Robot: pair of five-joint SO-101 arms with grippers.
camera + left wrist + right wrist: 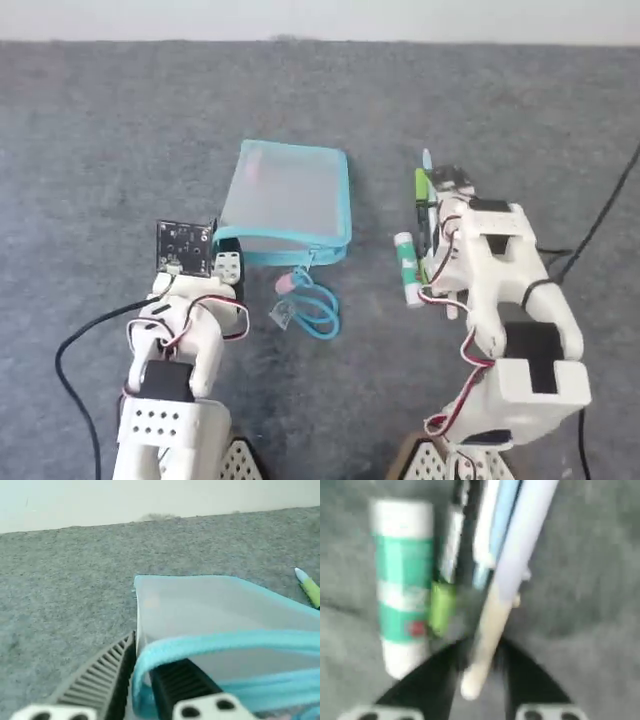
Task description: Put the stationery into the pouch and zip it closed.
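At the left, the left gripper [142,680] is seen clamped on the near corner of the pouch [285,200], with one jaw outside and one inside its teal rim. The pouch is on the grey mat [120,130] between the arms, with that corner lifted off it. It is judged light, thin and floppy, and best taken by the stiffer zip edge. Its looped zip cord [318,308] lies limp just in front. Further right, a glue stick [406,268] lies beside a bundle of pens [422,192], apart from the pouch. These are judged light, rigid, smooth and prone to rolling, so a hold across the middle is advised. The right gripper [482,652] is set over the pens; whether it is closed on one cannot be told
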